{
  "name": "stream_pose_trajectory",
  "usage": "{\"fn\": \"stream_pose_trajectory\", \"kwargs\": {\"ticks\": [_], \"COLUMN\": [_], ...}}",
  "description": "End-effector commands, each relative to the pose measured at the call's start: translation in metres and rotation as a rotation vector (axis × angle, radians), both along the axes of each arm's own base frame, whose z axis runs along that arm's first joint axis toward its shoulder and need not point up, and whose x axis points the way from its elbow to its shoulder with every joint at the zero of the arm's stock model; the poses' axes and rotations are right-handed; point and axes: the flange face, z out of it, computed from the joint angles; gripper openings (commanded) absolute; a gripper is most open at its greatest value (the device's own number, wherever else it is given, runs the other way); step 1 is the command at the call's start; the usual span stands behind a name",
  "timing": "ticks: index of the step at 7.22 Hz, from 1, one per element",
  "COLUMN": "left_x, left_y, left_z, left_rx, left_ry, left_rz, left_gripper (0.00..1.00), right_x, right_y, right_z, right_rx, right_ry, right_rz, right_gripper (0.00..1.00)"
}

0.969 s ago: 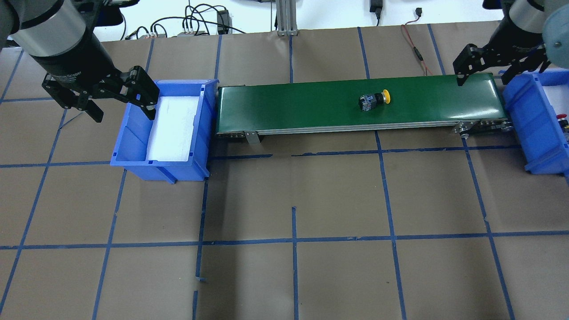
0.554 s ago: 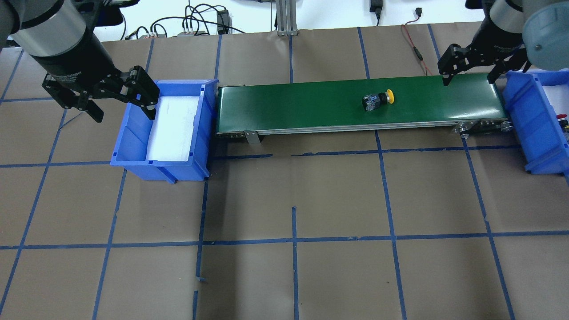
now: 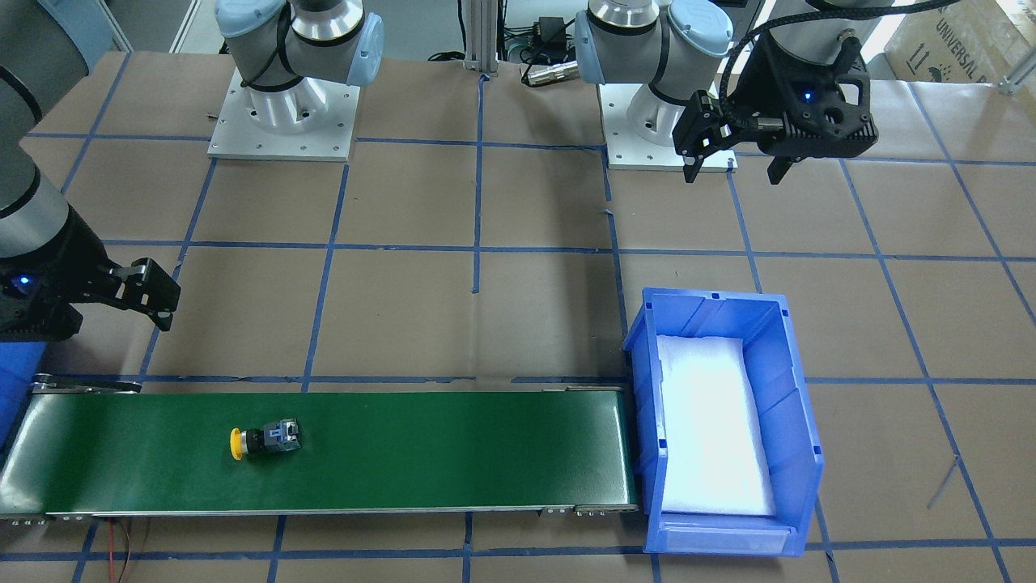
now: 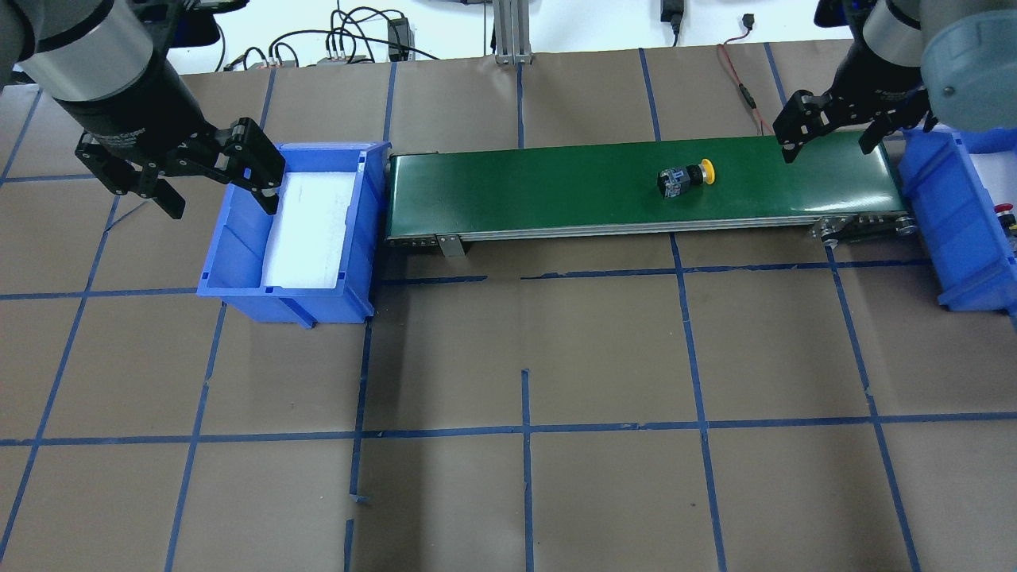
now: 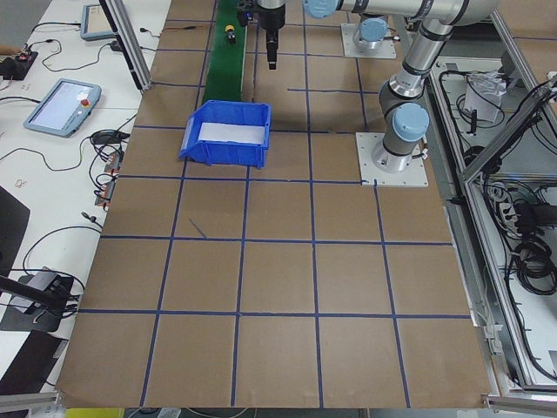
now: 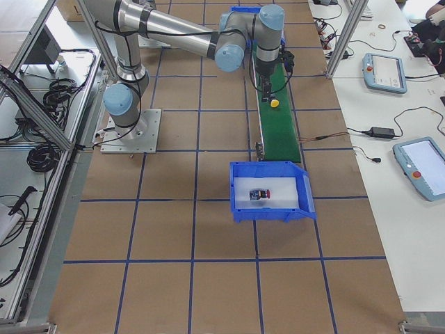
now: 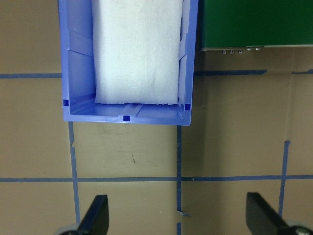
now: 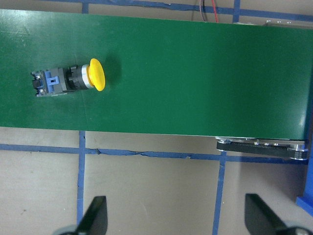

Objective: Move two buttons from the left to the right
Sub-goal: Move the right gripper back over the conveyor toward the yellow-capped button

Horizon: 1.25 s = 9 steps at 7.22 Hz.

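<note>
We see the yellow button (image 4: 687,176) lying on its side on the green belt (image 4: 556,191), right of centre, cap toward the right bin (image 6: 306,202). The red button (image 6: 259,193) sits in that bin on white foam. R gripper (image 4: 826,149) hangs over the belt's far right end w/ jaws wide, holding nothing. L gripper (image 4: 222,208) hovers at the left bin (image 4: 238,270), near its left wall, jaws also wide, nothing betw. them.

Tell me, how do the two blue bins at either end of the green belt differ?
The left bin holds only white foam; the right bin has a red-capped button lying on its foam. The left bin stands at the left end of the belt, the right bin at its right end. Both are blue, open-topped and foam-lined.
</note>
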Motion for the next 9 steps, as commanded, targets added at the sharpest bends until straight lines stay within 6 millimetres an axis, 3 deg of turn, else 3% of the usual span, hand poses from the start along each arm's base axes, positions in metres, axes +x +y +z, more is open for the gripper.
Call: {"fn": "stream_pose_trajectory", "kwargs": {"ticks": [1,5,7,9], "left_x": [0.000,0.001,0.002,0.002], "left_y": [0.000,0.000,0.000,0.000], "left_z": [0.000,0.000,0.000,0.000], "left_rx": [0.000,0.000,0.000,0.000], "left_ry": [0.000,-0.001,-0.001,-0.003], "left_rz": [-0.001,0.000,0.002,0.002], "left_gripper": [1.00,1.00,1.00,1.00], "right_x": [0.000,-0.004,0.003,0.002], "right_y": [-0.004,-0.025,-0.044,-0.055], "right_z": [-0.010,-0.036,-0.045,-0.049], "right_rx": [0.012,0.005,-0.101,-0.140], "right_ry": [0.005,0.026,-0.016,0.009], "right_rz": [0.192,0.537,0.820,0.984], "right_gripper": [1.00,1.00,0.99,0.96]}}
